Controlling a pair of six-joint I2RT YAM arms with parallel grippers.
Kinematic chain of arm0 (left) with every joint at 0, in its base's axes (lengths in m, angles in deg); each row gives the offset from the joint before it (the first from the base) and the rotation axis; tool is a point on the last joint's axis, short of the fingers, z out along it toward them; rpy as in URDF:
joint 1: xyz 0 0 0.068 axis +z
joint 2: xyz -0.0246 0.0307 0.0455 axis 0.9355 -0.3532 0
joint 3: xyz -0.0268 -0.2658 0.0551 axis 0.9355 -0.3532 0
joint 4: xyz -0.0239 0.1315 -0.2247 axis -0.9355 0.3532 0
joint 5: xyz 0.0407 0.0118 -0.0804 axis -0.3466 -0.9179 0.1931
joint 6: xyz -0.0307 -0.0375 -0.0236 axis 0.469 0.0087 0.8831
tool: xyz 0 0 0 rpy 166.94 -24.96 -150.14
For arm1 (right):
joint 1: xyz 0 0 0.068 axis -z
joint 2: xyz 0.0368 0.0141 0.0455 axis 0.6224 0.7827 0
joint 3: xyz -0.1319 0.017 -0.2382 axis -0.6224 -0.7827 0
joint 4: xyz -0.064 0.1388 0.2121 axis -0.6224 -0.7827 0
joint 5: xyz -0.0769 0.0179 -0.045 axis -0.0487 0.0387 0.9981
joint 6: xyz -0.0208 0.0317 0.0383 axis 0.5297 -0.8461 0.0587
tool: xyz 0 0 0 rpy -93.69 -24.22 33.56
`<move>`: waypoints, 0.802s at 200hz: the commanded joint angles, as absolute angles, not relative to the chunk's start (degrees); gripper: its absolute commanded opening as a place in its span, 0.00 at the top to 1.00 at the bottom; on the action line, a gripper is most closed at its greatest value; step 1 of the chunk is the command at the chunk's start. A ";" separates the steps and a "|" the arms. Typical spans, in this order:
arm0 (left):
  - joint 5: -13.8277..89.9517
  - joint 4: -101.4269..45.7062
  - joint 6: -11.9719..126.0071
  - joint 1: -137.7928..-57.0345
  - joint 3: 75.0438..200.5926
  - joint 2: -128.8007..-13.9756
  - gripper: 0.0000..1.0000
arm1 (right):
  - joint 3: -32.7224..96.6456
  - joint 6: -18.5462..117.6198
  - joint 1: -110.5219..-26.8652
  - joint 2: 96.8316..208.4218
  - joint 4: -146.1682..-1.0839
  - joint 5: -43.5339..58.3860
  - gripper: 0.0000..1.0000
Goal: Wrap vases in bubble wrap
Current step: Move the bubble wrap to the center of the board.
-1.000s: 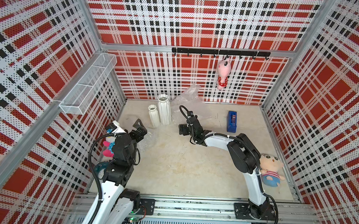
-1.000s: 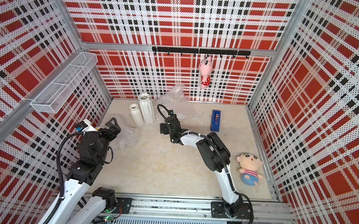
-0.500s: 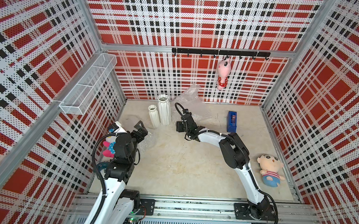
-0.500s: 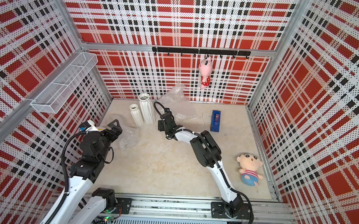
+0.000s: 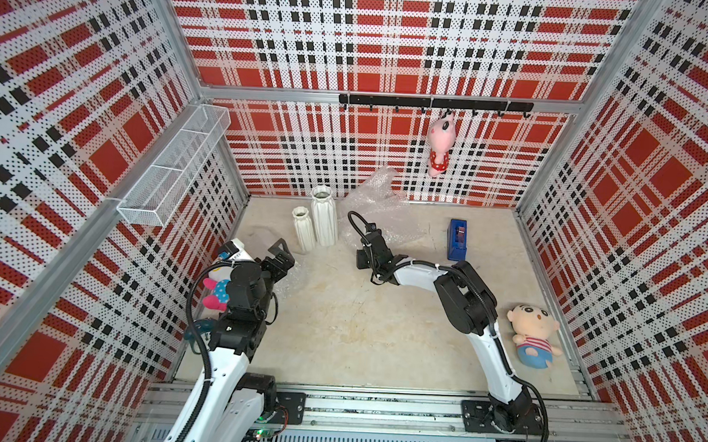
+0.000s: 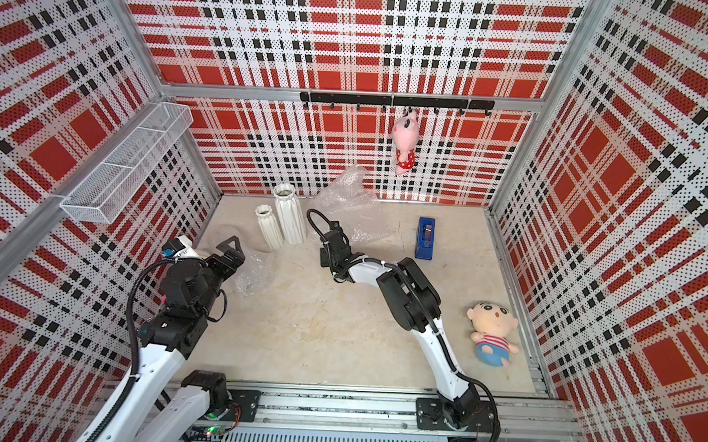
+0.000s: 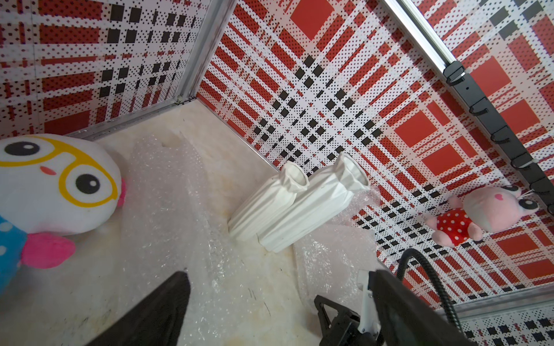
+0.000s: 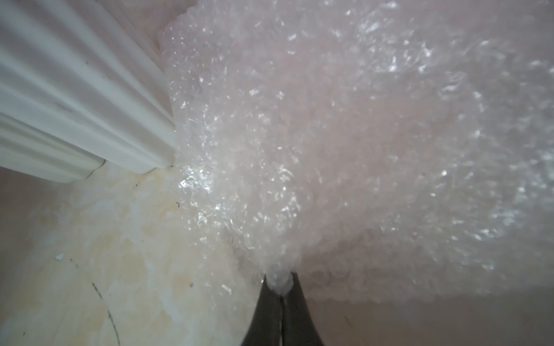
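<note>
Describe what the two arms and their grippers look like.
The left arm and right arm match: smooth white shells on the long links, bulky black housings at the joints. A thick black cable arches out near each wrist. The left gripper and right gripper are black, with fingers tapering to narrow tips; the left one's finger has a triangular open frame.

Crinkly translucent bubble wrap (image 8: pixel 329 134) glints like glossy plastic; the tall white ribbed ceramic vase (image 5: pixel 324 220) looks matt; the beige mottled worktop (image 5: pixel 359 334) seems smooth.
</note>
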State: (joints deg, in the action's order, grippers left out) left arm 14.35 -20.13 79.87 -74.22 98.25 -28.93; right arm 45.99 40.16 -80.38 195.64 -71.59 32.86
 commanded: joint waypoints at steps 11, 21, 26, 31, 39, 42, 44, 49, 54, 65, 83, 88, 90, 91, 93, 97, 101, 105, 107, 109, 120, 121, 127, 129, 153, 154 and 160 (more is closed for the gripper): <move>18.68 -22.88 79.33 -75.19 98.33 -32.49 0.02 | 37.95 42.13 -80.71 184.55 -66.02 36.13 1.00; 20.36 -23.46 79.52 -75.91 98.74 -34.59 0.02 | 34.47 42.28 -80.68 181.58 -64.70 35.88 1.00; 20.63 -23.65 79.52 -76.61 98.97 -35.66 0.02 | 32.70 42.38 -80.68 180.06 -64.01 35.54 1.00; 20.32 -23.67 79.32 -77.68 99.35 -36.64 0.02 | 30.76 42.56 -80.70 178.53 -63.30 35.35 1.00; 19.21 -23.64 78.95 -79.62 99.79 -38.13 0.02 | 27.94 42.68 -80.68 176.20 -62.71 35.35 1.00; 18.61 -23.67 78.77 -80.56 100.00 -38.47 0.02 | 26.99 42.78 -80.73 175.38 -62.48 35.12 1.00; 18.20 -23.67 78.68 -81.22 100.08 -38.82 0.02 | 26.30 42.82 -80.69 174.83 -62.41 34.97 1.00; 17.25 -23.68 78.41 -82.76 100.34 -39.64 0.02 | 24.71 42.95 -80.71 173.38 -62.18 34.42 1.00; 16.35 -23.68 78.15 -85.05 100.52 -40.47 0.02 | 23.01 43.08 -80.77 172.02 -62.03 34.03 1.00; 13.99 -23.67 77.77 -88.60 100.83 -42.24 0.02 | 19.00 43.19 -80.82 168.80 -61.76 33.15 1.00; 11.02 -23.80 77.53 -93.30 101.01 -44.91 0.02 | 12.21 43.10 -81.03 163.58 -61.09 31.58 1.00; 10.35 -24.01 77.48 -94.44 101.01 -45.87 0.02 | 10.58 43.15 -81.28 162.18 -60.86 31.55 1.00; 10.12 -24.09 77.50 -94.93 101.08 -46.18 0.01 | 9.74 43.18 -81.29 161.58 -60.80 31.55 1.00; 10.07 -24.15 77.46 -95.13 101.09 -46.38 0.02 | 9.37 43.23 -81.34 161.32 -60.79 31.55 1.00; 9.85 -24.19 77.49 -95.57 101.14 -46.69 0.02 | 8.72 43.24 -81.46 160.70 -60.76 31.55 1.00; 9.49 -24.28 77.42 -96.42 101.19 -47.35 0.01 | 7.39 43.23 -81.66 159.63 -60.80 30.76 1.00; 9.34 -24.56 77.29 -97.24 101.23 -48.00 0.01 | 6.17 43.25 -81.84 158.58 -60.96 29.96 1.00; 9.23 -24.94 77.18 -98.02 101.27 -48.63 0.01 | 4.96 43.24 -82.05 157.60 -61.04 29.81 1.00; 9.22 -25.18 77.16 -98.37 101.28 -48.87 0.01 | 4.49 43.27 -82.19 157.14 -61.13 29.73 1.00; 9.18 -25.46 77.04 -98.82 101.28 -49.22 0.01 | 3.83 43.28 -82.29 156.67 -61.22 29.54 1.00; 8.43 -26.42 76.98 -100.88 101.43 -50.85 0.01 | 0.70 43.74 -83.05 154.31 -61.13 28.60 1.00; 8.34 -26.50 76.98 -100.96 101.44 -51.00 0.01 | 0.36 43.73 -83.10 154.12 -61.13 28.54 1.00; 7.92 -26.83 77.14 -101.87 101.62 -51.82 0.01 | -1.34 43.78 -83.63 152.91 -61.13 28.47 1.00; 7.97 -26.99 77.26 -102.09 101.63 -52.11 0.01 | -1.94 43.69 -83.72 152.58 -61.09 28.48 1.00; 10.79 -29.96 77.74 -103.17 101.98 -55.72 0.01 | -8.92 41.08 -85.48 149.49 -58.23 28.70 1.00; 11.02 -30.11 77.75 -103.20 102.02 -55.90 0.01 | -9.15 40.95 -85.54 149.43 -58.05 28.72 1.00; 12.53 -31.13 77.83 -103.24 102.11 -56.98 0.01 | -10.63 40.36 -85.83 149.29 -56.98 28.48 1.00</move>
State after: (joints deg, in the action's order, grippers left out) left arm 10.46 -26.16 78.15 -102.59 99.91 -53.98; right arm -5.81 42.56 -84.45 151.73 -60.95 29.40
